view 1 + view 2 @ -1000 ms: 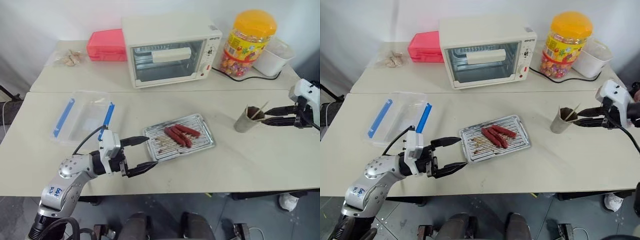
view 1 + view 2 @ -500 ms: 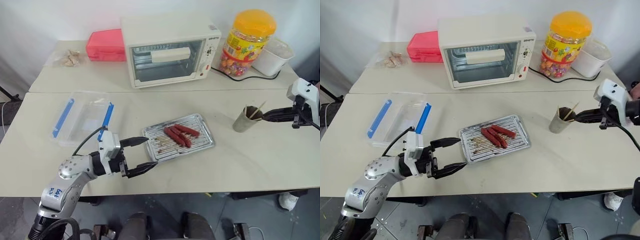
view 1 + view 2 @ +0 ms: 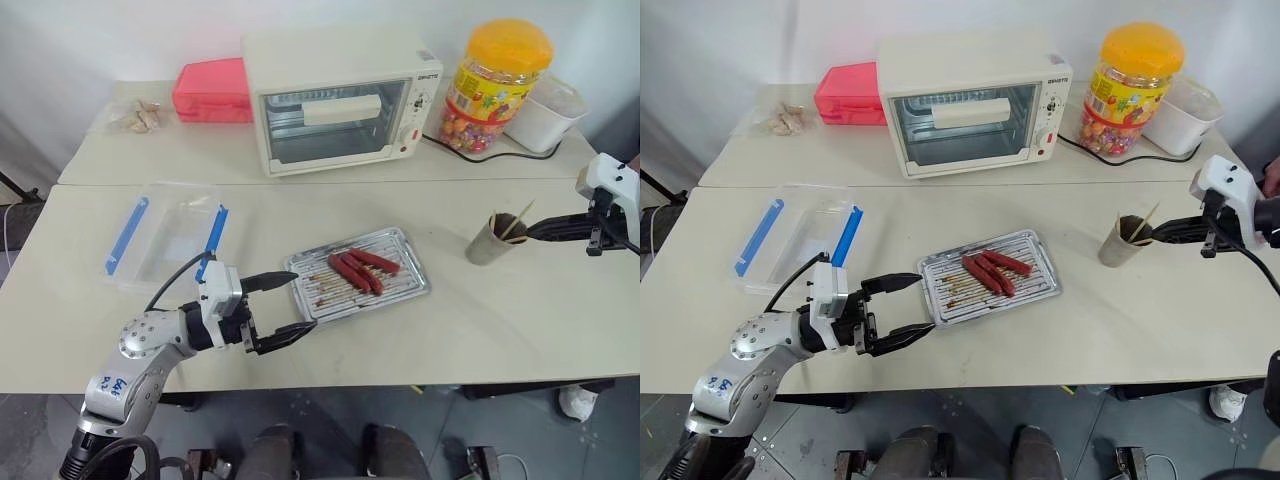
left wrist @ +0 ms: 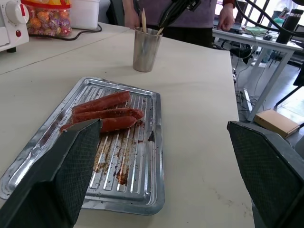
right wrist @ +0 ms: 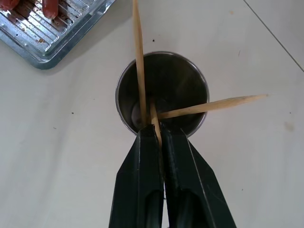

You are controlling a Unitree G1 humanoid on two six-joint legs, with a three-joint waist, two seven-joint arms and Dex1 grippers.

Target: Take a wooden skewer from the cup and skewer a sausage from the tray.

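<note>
I see my right gripper (image 5: 157, 127) at the rim of the cup (image 5: 161, 90), its fingers pinched together on a skewer (image 5: 154, 118); two other skewers lean in the cup. The cup stands on the table (image 3: 480, 320), well to the right of the tray (image 3: 358, 275), where three sausages (image 3: 360, 268) lie side by side. My left gripper (image 3: 285, 305) hangs spread wide just beside the tray's near left corner, gripping nothing.

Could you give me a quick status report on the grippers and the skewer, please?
Right gripper shut on a thin pale wooden skewer at the small grey metal cup. Left gripper open beside the shallow silver tray. Nothing in the way.
</note>
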